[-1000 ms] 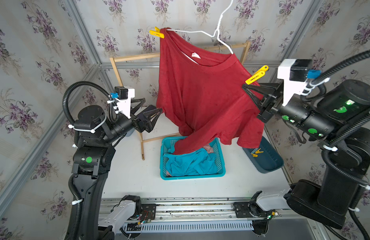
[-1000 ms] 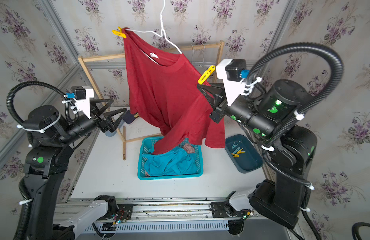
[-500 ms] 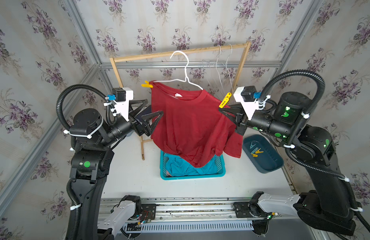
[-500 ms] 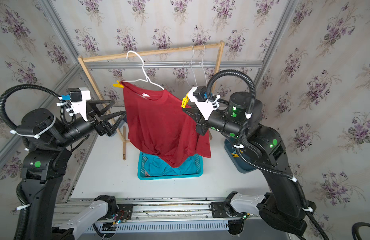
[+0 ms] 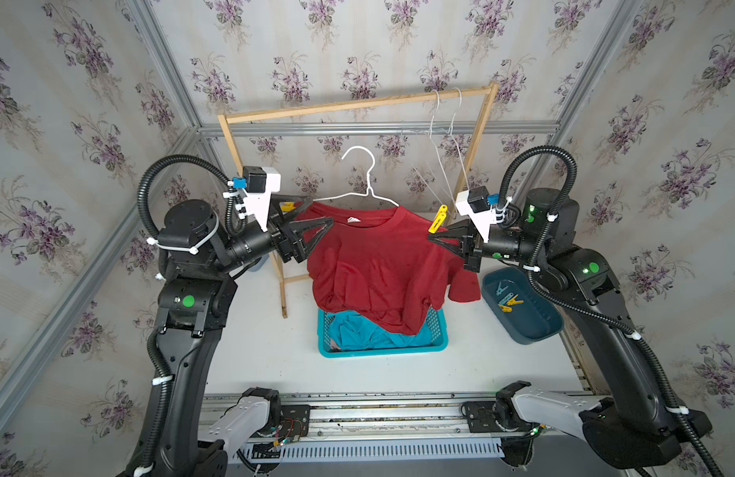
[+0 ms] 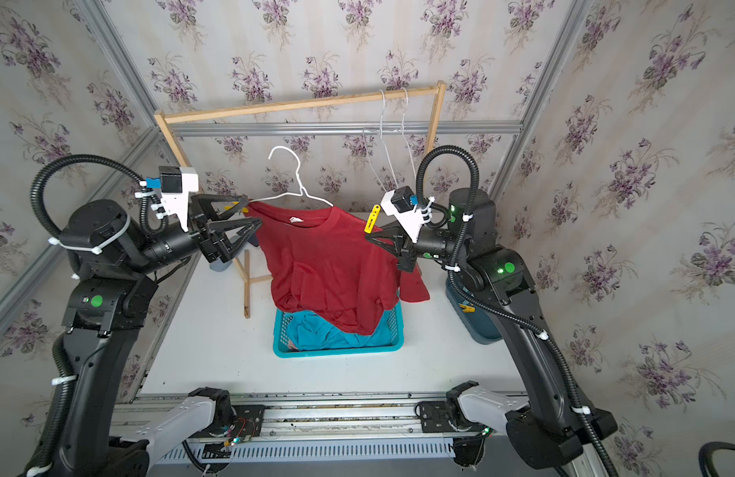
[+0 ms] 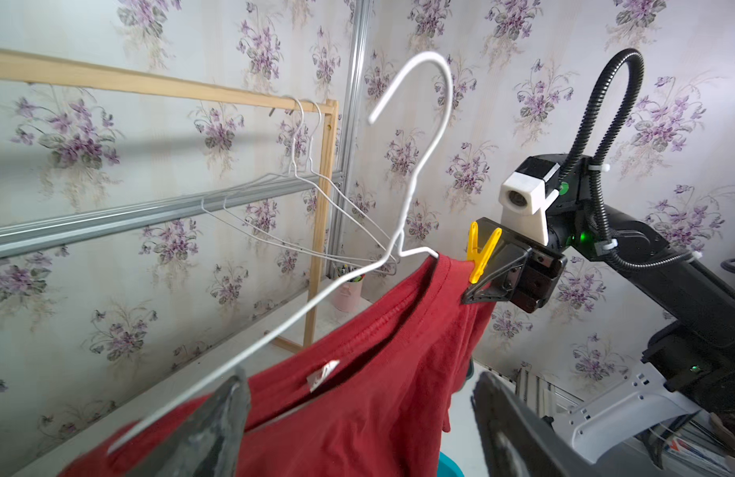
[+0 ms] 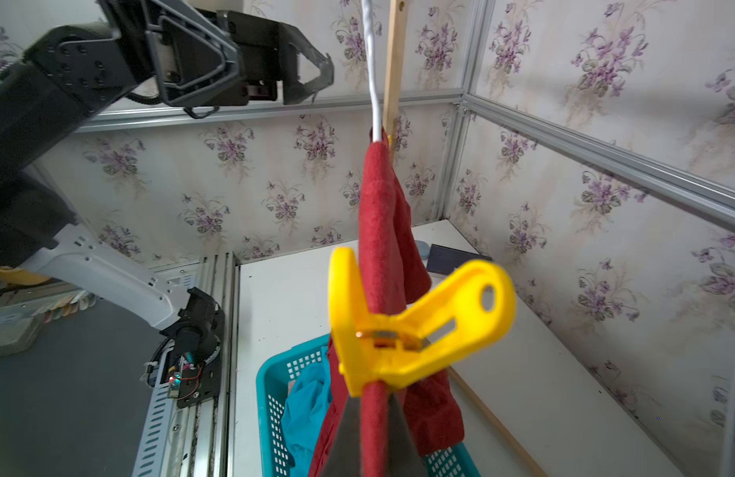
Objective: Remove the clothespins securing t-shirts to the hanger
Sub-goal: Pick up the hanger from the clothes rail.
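Yellow clothespin (image 5: 438, 219) is pinning a dark red t-shirt (image 5: 378, 264) to a white hanger (image 5: 367, 183) at the shoulder nearest the right arm, in both top views. A second yellow clothespin (image 5: 288, 206) is sitting at the opposite shoulder. The right fingers (image 5: 434, 238) are pinching shut on the shirt just below the first pin, holding shirt and hanger up before a wooden rack (image 5: 357, 105). The left fingers (image 5: 325, 223) are standing wide apart around the other shoulder, the second pin behind the far finger (contact cannot be told). The hem is drooping into a turquoise basket (image 5: 382, 352) on the counter (image 5: 258, 342), over a turquoise t-shirt (image 5: 357, 335). Loose clothespins (image 5: 507, 300) are lying in a dark teal tray (image 5: 535, 328).

In the left wrist view, the left fingers are gaping either side of the red shirt, gripping nothing.

In the right wrist view, the first pin is biting a fold of red cloth, the right fingers clamping that fold directly beneath.
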Motion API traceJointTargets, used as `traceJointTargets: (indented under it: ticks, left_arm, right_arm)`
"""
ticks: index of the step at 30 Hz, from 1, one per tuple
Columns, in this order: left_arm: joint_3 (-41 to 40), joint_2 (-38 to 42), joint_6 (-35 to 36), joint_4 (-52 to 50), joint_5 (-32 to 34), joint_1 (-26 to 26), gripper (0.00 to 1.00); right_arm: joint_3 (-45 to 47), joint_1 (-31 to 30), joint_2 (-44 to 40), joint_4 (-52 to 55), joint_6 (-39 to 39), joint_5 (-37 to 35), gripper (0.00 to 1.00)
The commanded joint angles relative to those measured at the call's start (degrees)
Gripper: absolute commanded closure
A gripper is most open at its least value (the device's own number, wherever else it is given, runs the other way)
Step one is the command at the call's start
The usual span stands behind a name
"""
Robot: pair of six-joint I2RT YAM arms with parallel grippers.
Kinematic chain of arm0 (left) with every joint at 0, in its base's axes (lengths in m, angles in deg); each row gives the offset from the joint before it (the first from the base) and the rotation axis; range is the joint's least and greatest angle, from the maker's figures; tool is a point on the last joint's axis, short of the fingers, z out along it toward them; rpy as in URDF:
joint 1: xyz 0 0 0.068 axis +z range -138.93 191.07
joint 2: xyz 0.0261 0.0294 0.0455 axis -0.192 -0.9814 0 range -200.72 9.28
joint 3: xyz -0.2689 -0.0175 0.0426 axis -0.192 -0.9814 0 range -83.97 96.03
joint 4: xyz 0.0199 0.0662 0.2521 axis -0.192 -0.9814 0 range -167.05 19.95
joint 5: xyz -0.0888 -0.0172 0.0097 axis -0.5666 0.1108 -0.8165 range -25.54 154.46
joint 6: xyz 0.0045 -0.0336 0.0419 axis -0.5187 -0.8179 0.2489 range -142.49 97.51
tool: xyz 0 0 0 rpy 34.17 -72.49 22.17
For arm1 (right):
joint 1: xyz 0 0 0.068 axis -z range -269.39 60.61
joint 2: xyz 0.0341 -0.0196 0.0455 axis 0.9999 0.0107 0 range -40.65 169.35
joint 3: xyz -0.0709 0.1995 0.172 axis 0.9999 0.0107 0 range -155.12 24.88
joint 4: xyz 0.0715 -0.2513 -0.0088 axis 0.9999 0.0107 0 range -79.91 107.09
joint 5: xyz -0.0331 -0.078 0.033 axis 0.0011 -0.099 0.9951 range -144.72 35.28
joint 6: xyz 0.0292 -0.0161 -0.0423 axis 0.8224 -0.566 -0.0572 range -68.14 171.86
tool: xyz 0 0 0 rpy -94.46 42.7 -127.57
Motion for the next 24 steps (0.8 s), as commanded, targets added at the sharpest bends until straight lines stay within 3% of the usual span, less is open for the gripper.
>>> traceJointTargets:
  ticks: [1,11,16,21,22,24]
  left_arm:
    - [1.09,-2.02,-0.9,5.45,-3.46,-1.58,0.2]
    - [1.99,-6.95,4.57,5.58,-2.91,-10.94,0.27]
    - [1.22,-8.08,4.24,5.58,-2.5,-11.5,0.41]
    - [1.29,-8.86,3.92,5.58,-4.09,-11.99,0.61]
    - [1.31,-8.99,3.8,5.56,-4.52,-12.03,0.69]
    - [1.1,-8.78,3.73,5.58,-4.92,-12.03,0.95]
  right_arm:
    - [1.84,0.15,-0.29,-5.88,-0.46,7.82,1.0]
    - [5.13,0.24,1.31,-4.44,-1.13,10.75,1.0]
    - [5.48,0.41,1.97,-5.54,-0.19,13.21,1.0]
    - [5.94,0.59,3.02,-6.59,0.3,14.74,1.0]
    - [6.05,0.59,3.15,-7.02,0.62,14.76,1.0]
    - [6.66,0.8,3.33,-8.06,1.22,14.63,1.0]
